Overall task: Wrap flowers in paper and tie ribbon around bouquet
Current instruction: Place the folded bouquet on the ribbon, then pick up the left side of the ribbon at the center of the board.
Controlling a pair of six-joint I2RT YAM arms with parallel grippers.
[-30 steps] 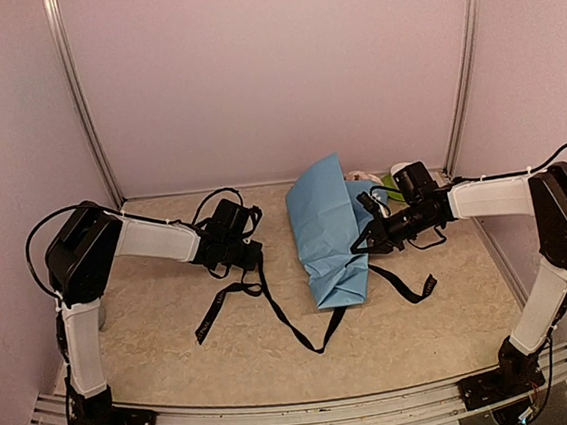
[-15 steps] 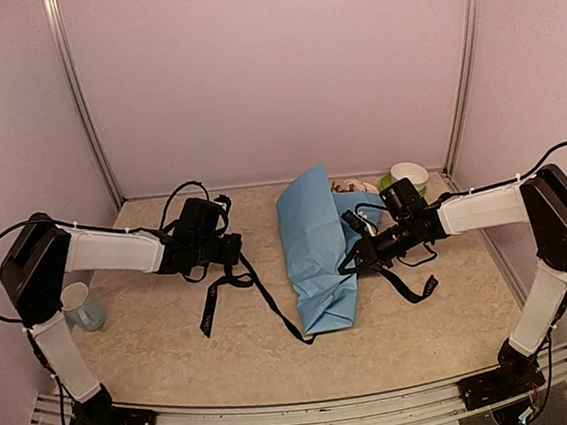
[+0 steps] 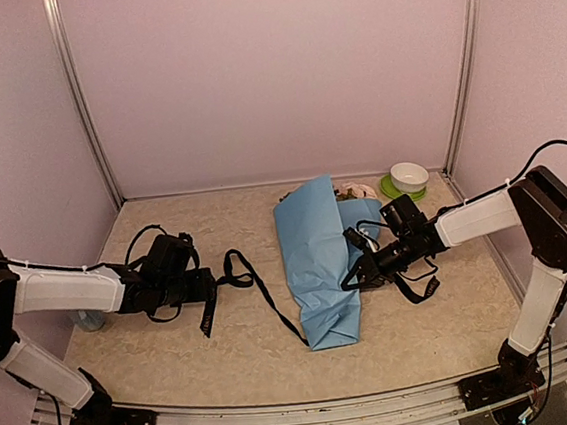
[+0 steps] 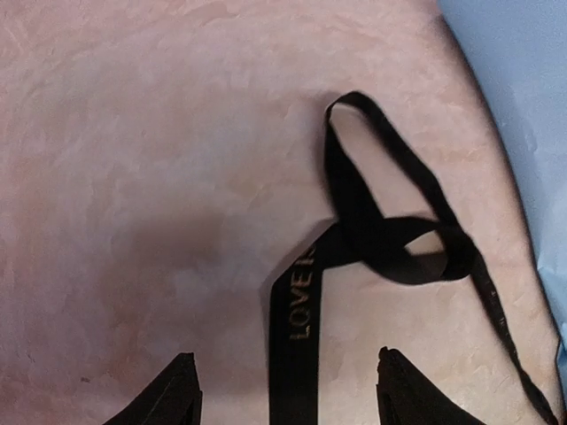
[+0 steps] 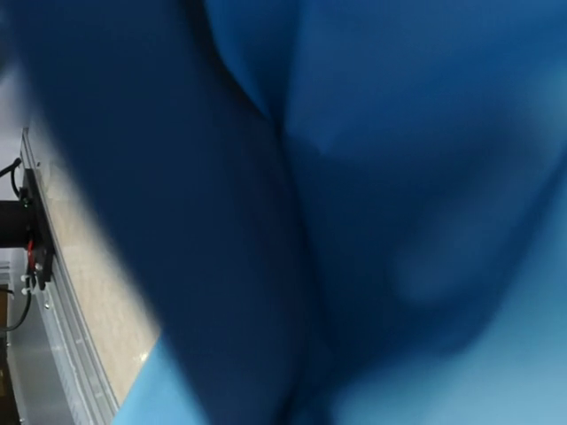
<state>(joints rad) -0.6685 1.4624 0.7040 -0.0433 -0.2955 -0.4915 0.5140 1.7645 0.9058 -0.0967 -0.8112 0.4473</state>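
The bouquet lies mid-table as a light blue paper (image 3: 316, 255) cone, and pale flowers (image 3: 352, 192) poke from its far end. A black ribbon (image 3: 262, 297) trails left from under the cone, loops, and ends by my left gripper (image 3: 208, 286). In the left wrist view the left gripper (image 4: 290, 361) is open and holds nothing, with the ribbon (image 4: 295, 354), lettered "LOVE", lying flat between its fingers (image 4: 180, 394). My right gripper (image 3: 355, 269) is shut at the cone's right edge. Blurred blue paper (image 5: 372, 204) hides its fingers in the right wrist view, so I cannot make out what it pinches.
A green and white bowl (image 3: 407, 177) stands at the back right corner. A pale cup (image 3: 89, 319) shows partly behind my left forearm. More ribbon (image 3: 417, 286) loops on the table below the right gripper. Pink walls close in three sides.
My left gripper opened, let go of the ribbon and drew back to the near left. The right gripper moved left and nearer, and the paper cone shifted with it.
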